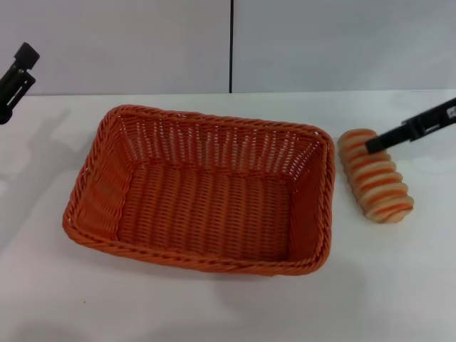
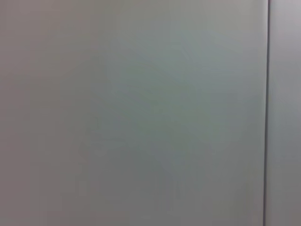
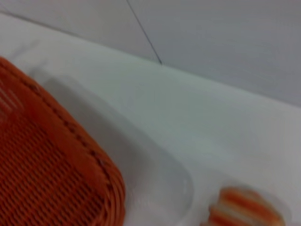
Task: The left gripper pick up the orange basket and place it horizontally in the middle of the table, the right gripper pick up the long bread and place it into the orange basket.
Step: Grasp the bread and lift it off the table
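Oblong tan loaf with orange-brown ridged stripes, long bread (image 1: pixel 375 175), beside orange woven basket (image 1: pixel 206 189): judged light, ridged; grasp across midsection. Right gripper (image 1: pixel 375 144) over far end, jaw part open. Left gripper (image 1: pixel 14 82) parked far left, open.

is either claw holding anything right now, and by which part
Nothing is held. The right claw hovers at the far end of the bread; the left claw is raised, away from the basket.
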